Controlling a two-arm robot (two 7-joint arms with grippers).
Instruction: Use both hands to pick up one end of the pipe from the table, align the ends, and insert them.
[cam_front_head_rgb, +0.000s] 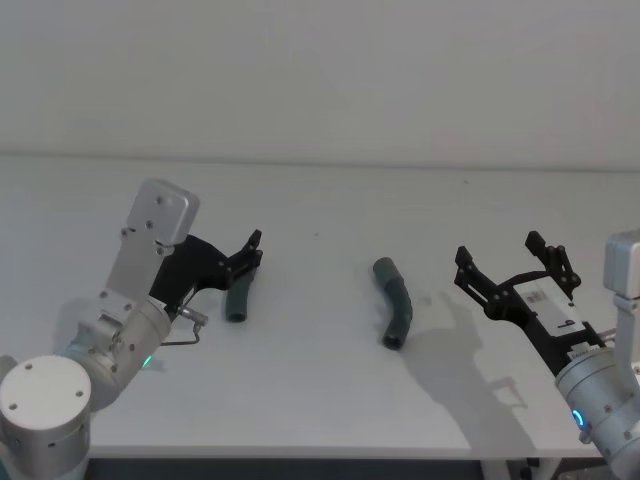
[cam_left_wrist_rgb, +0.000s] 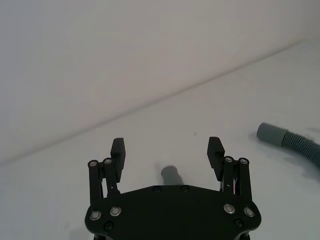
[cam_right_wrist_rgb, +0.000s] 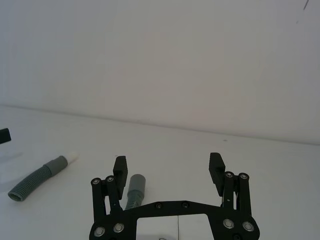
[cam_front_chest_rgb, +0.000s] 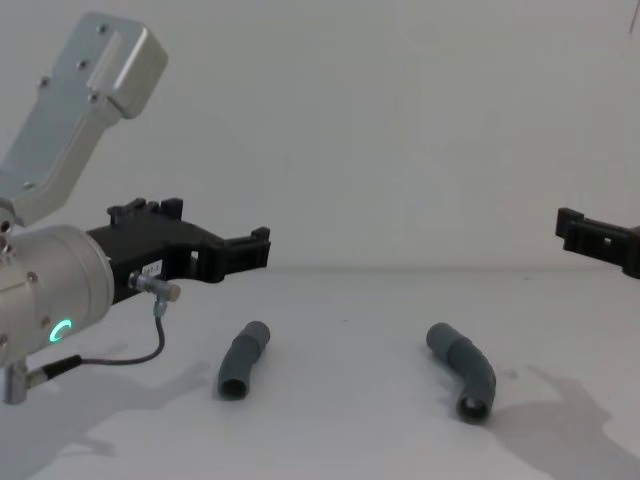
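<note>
White label (cam_front_head_rgb: 548, 303) on the right gripper (cam_front_head_rgb: 498, 250), one mark resembling a 9, other print too small to read

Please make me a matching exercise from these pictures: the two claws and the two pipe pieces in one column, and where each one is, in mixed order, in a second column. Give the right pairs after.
Column one
1. left claw
2. right claw
3. slightly bent pipe piece
4. bent pipe piece

Column two
A. lies on the table with no claw over it
B. open, in the air, to the right of both pieces
C. open, just above one piece's end
D. lies on the table, one end under a claw

Pairs: 1-C, 2-B, 3-D, 4-A
</note>
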